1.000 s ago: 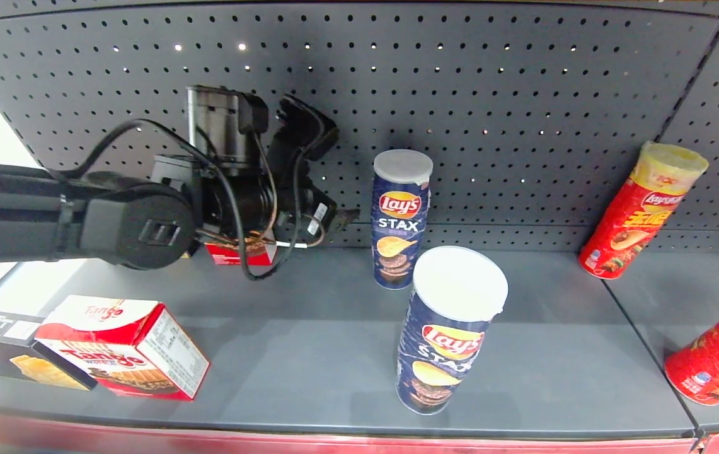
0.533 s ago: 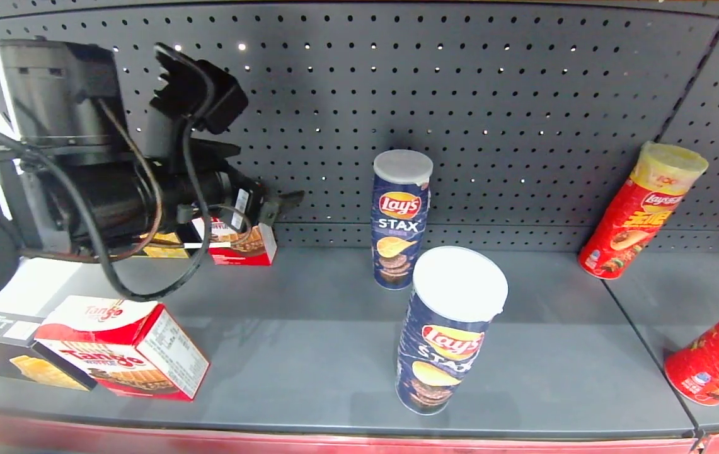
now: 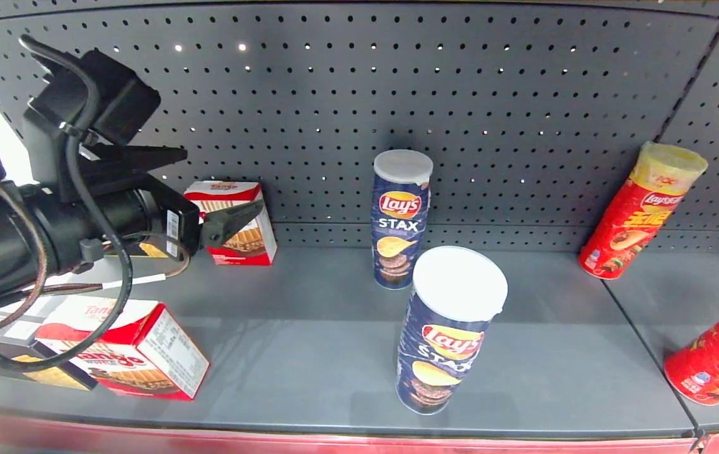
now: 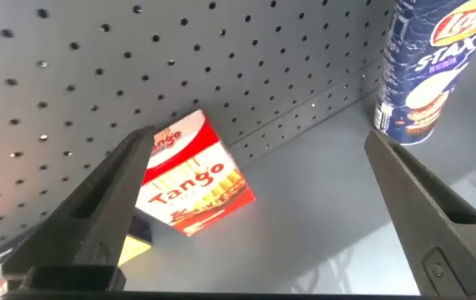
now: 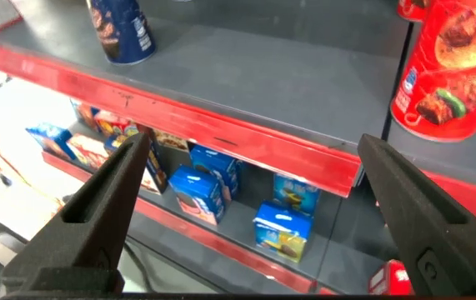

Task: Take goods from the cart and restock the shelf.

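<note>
Left gripper [image 3: 224, 178]: we saw its fingers spread wide, empty, just in front of the wafer box [image 3: 242, 247] | wafer box: stood on the shelf [image 3: 309, 340] against the pegboard [image 3: 460, 94], left of the rear blue can [image 3: 400, 221] | right gripper [image 5: 254, 142]: we saw it gaping too, empty, facing the shelf's red front edge [image 5: 221, 129].

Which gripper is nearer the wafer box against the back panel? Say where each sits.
Left. The left gripper is open just in front of the wafer box. The right gripper is open off the shelf's red front edge, by a red can, far from it.
</note>
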Available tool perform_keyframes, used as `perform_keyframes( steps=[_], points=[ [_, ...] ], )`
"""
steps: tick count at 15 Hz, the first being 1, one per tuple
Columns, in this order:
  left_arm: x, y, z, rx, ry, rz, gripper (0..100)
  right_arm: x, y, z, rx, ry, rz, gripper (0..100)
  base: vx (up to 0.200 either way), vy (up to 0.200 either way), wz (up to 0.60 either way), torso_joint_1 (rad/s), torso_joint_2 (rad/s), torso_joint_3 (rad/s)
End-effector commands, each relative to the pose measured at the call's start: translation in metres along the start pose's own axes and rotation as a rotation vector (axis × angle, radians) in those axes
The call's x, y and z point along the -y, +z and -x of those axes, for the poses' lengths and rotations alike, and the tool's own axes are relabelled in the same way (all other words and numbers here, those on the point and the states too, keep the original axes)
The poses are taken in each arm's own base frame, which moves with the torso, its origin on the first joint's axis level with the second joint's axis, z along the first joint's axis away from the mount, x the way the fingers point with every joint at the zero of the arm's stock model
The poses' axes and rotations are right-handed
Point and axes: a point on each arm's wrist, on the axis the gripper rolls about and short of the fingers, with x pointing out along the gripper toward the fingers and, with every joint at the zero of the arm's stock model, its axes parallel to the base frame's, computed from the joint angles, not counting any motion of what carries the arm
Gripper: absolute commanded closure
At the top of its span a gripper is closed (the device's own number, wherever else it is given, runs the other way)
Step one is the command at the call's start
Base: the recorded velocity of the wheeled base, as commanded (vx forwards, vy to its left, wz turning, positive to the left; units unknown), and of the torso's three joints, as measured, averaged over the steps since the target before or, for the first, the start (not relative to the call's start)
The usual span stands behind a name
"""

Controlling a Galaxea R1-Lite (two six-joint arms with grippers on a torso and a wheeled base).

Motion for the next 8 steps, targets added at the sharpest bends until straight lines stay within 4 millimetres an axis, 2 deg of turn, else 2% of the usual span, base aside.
perform_keyframes(
  steps=[1,4,5,6,8],
  points=[
    [-0.001,0.003,0.013,0.022,0.007,-0.001,0,0.0,0.0,0.0,-0.001,-0.008,-0.001,0,0.0,0.0,0.0,0.0,0.0,0.0],
    [-0.002,0.008,0.02,0.053,0.004,-0.001,0,-0.001,0.003,0.0,0.01,-0.03,0.018,0,0.0,0.0,0.0,0.0,0.0,0.0],
    [-0.003,0.011,0.023,0.064,0.008,0.001,0,-0.001,0.027,0.004,0.062,-0.04,-0.019,0,0.0,0.0,0.0,0.0,0.0,0.0],
    [-0.002,0.01,0.025,0.067,0.001,0.0,0,-0.001,0.075,-0.002,0.015,-0.03,-0.194,0,0.0,0.0,0.0,0.0,0.0,0.0],
    [-0.003,0.012,0.031,0.08,-0.001,0.002,0,-0.004,0.092,-0.007,-0.01,0.116,-0.107,0,0.0,0.0,0.0,0.0,0.0,0.0]
  ],
)
